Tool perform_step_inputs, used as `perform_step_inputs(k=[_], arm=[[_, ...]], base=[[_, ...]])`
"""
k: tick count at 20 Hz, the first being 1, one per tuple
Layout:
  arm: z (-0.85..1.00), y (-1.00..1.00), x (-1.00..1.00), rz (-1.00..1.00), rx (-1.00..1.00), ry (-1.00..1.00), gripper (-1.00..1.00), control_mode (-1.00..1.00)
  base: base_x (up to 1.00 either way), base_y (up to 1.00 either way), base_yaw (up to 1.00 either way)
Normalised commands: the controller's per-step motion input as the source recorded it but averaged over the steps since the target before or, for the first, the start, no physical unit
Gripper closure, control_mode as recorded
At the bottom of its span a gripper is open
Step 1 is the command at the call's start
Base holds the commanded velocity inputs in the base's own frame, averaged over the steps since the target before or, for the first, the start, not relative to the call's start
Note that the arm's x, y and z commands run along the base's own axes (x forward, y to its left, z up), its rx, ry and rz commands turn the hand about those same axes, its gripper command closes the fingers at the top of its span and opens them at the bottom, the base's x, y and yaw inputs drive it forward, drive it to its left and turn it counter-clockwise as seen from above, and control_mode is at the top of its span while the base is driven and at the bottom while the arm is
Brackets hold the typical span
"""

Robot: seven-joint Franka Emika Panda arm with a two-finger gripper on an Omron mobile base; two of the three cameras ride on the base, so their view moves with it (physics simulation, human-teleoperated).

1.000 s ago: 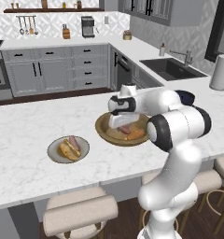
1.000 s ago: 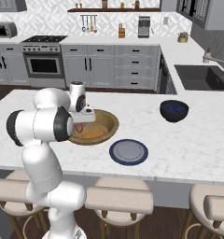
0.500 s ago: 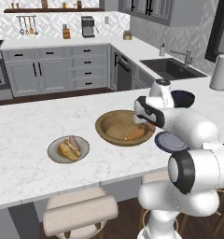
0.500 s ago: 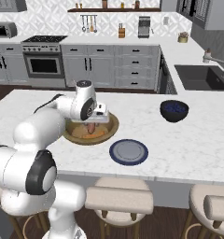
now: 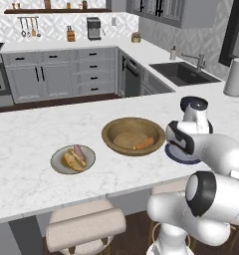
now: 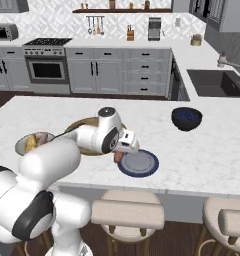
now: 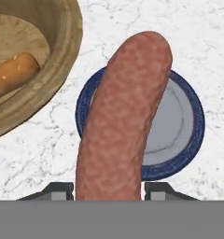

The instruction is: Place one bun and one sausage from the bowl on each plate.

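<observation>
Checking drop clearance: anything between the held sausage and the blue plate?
Nothing visible. The gripper holds the sausage directly over the dark blue-grey plate, whose surface is bare. The wooden bowl sits off to one side, beside the plate.

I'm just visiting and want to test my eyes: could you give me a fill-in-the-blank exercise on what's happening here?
1. The gripper has its jaws shut on a ____.
2. Below the sausage lies the dark blue-grey ____.
3. The wooden bowl holds one orange-brown ____.
4. The pale beige plate already carries a bun and a ____.

Missing words: sausage; plate; bun; sausage
</observation>
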Motion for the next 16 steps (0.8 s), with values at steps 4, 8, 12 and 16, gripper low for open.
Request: perform_step_inputs(k=[4,8,12,16], arm=[[-0.11,-0.45,0.16,0.00,-0.02,0.04,1.00,-1.00],[-0.21,-0.98,0.15,0.00,-0.01,0.00,1.00,-1.00],[-0.39,-0.34,0.41,0.00,0.00,0.04,1.00,-1.00],[-0.64,0.00,0.39,0.00,-0.07,0.01,1.00,-1.00]], base=[[0.00,0.00,0.00],[0.00,0.00,0.00],[0.00,0.00,0.00],[0.00,0.00,0.00]])
